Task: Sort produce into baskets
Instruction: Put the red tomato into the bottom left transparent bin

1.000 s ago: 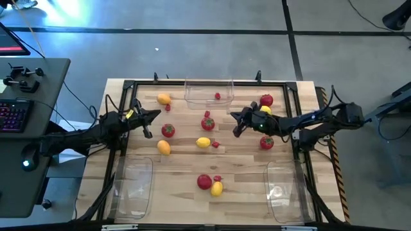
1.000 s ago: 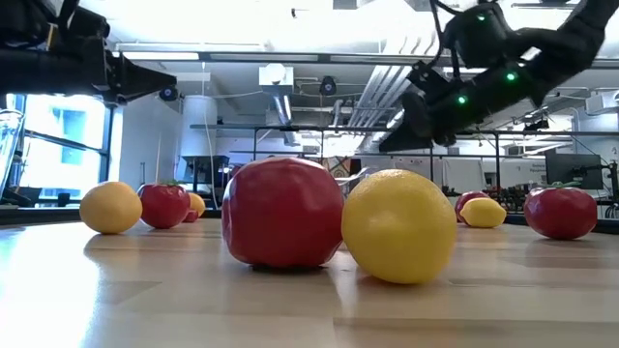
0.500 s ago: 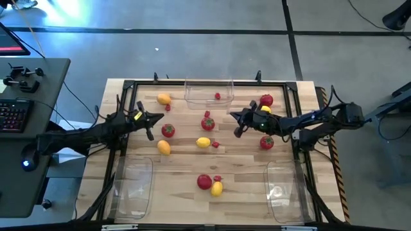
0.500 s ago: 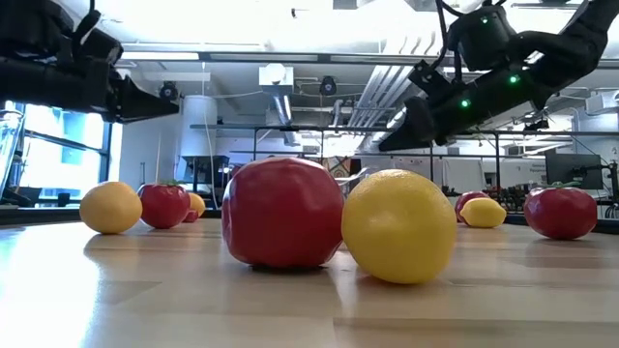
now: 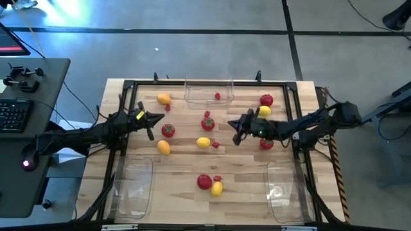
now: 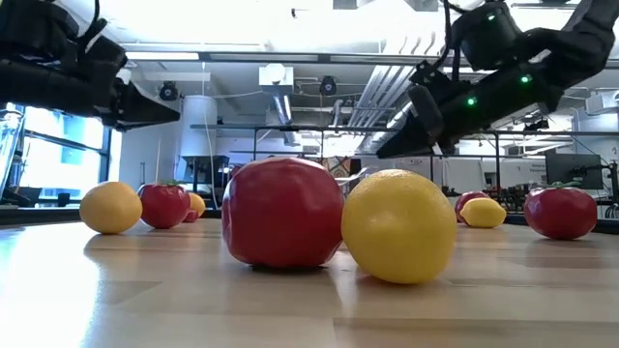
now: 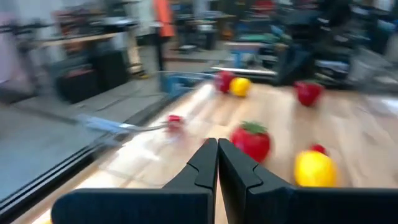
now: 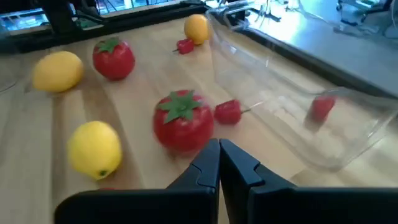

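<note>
Right wrist view shows a berry [image 8: 323, 107] (red) inside the bin [image 8: 292, 134] — clearly.

Clear baskets: three – far-centre [image 5: 209, 94], near-left [image 5: 133, 187], near-right [image 5: 283, 191].

Tomatoes: five – [image 5: 266, 100], [image 5: 207, 123], [image 5: 167, 131], [image 5: 266, 144], [image 5: 204, 181].

Lemon-like ovals: five – orange [image 5: 164, 99], orange [image 5: 164, 147], yellow [image 5: 203, 142], yellow [image 5: 217, 188], yellow [image 5: 264, 111].

Small red berries: five visible – one inside far-centre basket [image 5: 218, 96], others on table [image 5: 167, 108], [image 5: 207, 113], [image 5: 216, 144], [image 5: 218, 178].

Robot arms: two.
</note>
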`<act>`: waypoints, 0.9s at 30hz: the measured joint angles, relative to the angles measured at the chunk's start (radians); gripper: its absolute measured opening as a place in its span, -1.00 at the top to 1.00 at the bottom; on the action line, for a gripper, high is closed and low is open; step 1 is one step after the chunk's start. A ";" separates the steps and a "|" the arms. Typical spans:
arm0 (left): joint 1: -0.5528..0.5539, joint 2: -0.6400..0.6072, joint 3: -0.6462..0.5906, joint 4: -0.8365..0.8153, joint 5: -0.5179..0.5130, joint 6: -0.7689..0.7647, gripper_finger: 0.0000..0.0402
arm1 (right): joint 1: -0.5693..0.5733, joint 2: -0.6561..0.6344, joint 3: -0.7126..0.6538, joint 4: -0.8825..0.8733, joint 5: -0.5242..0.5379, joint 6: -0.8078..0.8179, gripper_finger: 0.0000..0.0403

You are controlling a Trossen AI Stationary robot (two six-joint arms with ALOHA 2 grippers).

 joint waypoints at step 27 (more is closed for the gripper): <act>-0.090 0.145 0.137 -0.208 0.031 -0.021 0.98 | 0.165 0.071 0.001 0.199 0.120 -0.053 1.00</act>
